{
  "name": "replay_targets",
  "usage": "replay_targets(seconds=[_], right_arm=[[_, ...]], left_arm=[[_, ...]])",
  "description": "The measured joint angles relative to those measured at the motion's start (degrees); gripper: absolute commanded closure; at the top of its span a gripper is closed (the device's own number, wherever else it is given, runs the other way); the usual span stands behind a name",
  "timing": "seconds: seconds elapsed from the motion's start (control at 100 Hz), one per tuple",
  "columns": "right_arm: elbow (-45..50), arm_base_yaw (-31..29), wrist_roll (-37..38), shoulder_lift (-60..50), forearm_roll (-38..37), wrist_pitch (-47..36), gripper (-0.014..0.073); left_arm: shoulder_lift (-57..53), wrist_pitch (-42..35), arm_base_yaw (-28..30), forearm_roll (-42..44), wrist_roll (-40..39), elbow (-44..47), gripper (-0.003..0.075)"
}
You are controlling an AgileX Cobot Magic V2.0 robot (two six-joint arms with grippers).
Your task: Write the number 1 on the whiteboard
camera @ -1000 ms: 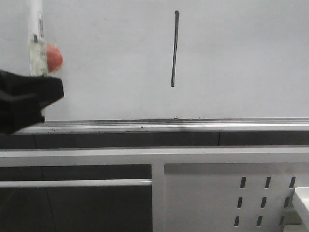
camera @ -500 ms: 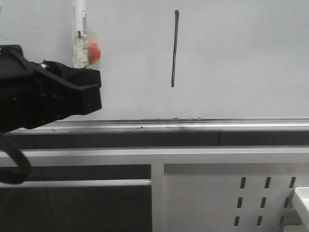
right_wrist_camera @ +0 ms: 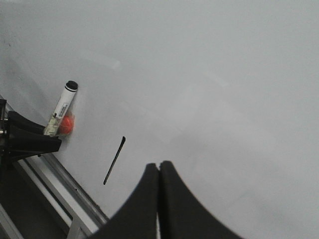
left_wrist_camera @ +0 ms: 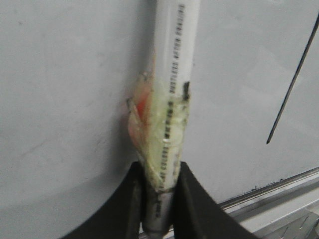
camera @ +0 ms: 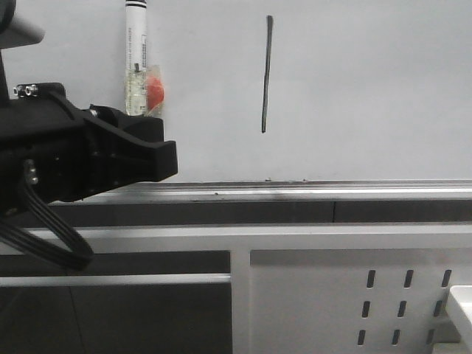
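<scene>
The left gripper [left_wrist_camera: 158, 199] has its jaws closed on the lower end of a marker [camera: 136, 59], which stands upright against the whiteboard [camera: 369, 88]. The right gripper [right_wrist_camera: 158, 199] has its jaws pressed together, holding nothing. The number 1 [camera: 266, 74] lies on the whiteboard, right of the marker and well apart from it. The right wrist view alone shows the marker's black cap [right_wrist_camera: 72, 85]; the left wrist view shows tape [left_wrist_camera: 162, 144] wrapped around the barrel.
</scene>
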Motion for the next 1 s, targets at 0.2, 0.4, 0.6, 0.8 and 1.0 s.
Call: replay_targets(seconds=[0.2, 0.4, 0.6, 0.8, 1.0], right_arm=[[0.0, 0.0, 0.0, 0.0, 0.0, 0.0, 0.0663], [0.0, 0.0, 0.0, 0.0, 0.0, 0.0, 0.0663], [0.0, 0.0, 0.0, 0.0, 0.0, 0.13, 0.0663], [0.0, 0.0, 0.0, 0.0, 0.0, 1.28, 0.0663], [0.0, 0.0, 0.0, 0.0, 0.0, 1.39, 0.0663]], left_arm=[[0.0, 0.01, -0.23, -0.73, 0.14, -0.04, 0.074], [0.0, 0.08, -0.21, -0.84, 0.14, -0.17, 0.0729], [0.0, 0.12, 0.29, 2.0, 0.14, -0.5, 0.0487], [0.0, -0.12, 0.31, 2.11, 0.14, -0.52, 0.0414], [0.0, -0.12, 0.31, 2.15, 0.14, -0.52, 0.0414]])
